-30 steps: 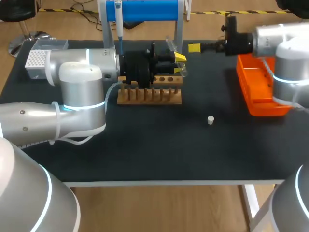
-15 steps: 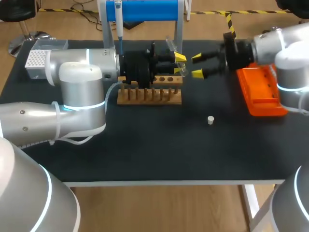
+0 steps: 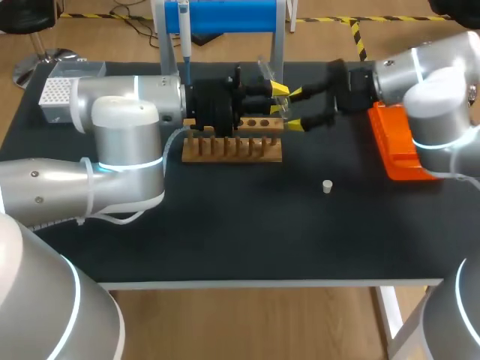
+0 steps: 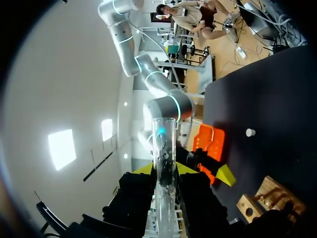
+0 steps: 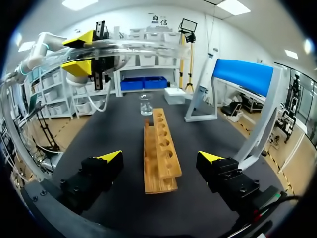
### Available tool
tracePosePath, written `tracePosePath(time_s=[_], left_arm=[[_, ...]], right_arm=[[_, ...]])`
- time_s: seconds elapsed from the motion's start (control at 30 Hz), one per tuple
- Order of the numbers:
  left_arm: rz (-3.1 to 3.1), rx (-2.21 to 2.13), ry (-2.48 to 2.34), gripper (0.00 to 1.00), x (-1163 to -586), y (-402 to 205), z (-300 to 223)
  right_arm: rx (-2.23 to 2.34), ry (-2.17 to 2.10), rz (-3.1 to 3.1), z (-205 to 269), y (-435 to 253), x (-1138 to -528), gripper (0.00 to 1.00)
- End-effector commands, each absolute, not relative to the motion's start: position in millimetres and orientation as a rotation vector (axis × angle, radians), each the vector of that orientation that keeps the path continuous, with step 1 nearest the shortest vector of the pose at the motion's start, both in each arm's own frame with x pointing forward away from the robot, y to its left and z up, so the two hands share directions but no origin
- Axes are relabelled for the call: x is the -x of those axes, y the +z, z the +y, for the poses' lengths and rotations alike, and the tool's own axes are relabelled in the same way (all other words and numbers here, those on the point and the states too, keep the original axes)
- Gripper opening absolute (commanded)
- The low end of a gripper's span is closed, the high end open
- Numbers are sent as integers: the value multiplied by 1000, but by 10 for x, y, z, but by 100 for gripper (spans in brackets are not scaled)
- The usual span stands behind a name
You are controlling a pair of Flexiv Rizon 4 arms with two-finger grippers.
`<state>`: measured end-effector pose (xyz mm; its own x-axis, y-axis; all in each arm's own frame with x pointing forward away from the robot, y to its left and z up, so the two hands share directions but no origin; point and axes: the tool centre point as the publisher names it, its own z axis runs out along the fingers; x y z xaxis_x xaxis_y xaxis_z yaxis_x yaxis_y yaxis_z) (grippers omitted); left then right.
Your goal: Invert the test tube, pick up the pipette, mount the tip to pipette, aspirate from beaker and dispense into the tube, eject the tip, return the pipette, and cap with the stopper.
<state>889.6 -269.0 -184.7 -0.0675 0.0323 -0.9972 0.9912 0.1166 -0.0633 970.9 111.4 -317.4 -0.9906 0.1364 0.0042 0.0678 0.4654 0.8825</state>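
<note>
The left arm (image 3: 124,142) is built of thick, rounded silver-grey segments with smooth matt shells. A thin glowing pale-cyan ring (image 3: 112,166) marks a joint seam, and a slim whitish hose (image 3: 174,142) hangs alongside. Its wrist ends in a black ribbed cylindrical flange (image 3: 214,105). The left jaws are black, blocky fingers with bright yellow wedge-shaped tips (image 3: 279,89). The right arm (image 3: 427,90) has the same silver-grey shells and pale seam lines, with a black wrist unit (image 3: 349,82). The right jaws are two black angular blocks, each capped by a yellow triangular tip (image 5: 111,156).
</note>
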Motion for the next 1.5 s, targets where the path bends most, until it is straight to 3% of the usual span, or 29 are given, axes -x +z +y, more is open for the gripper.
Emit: tracePosePath(time_s=[0.03,1.5], left_arm=[[1337,-1118,-1151,0,-8890,-1845,-2690],[1337,-1118,-1151,0,-8890,-1845,-2690]], right_arm=[[-226,1530,2632,1197,-3178,-9646,100],[-450,1391,2571,1404,-3462,-9399,100]])
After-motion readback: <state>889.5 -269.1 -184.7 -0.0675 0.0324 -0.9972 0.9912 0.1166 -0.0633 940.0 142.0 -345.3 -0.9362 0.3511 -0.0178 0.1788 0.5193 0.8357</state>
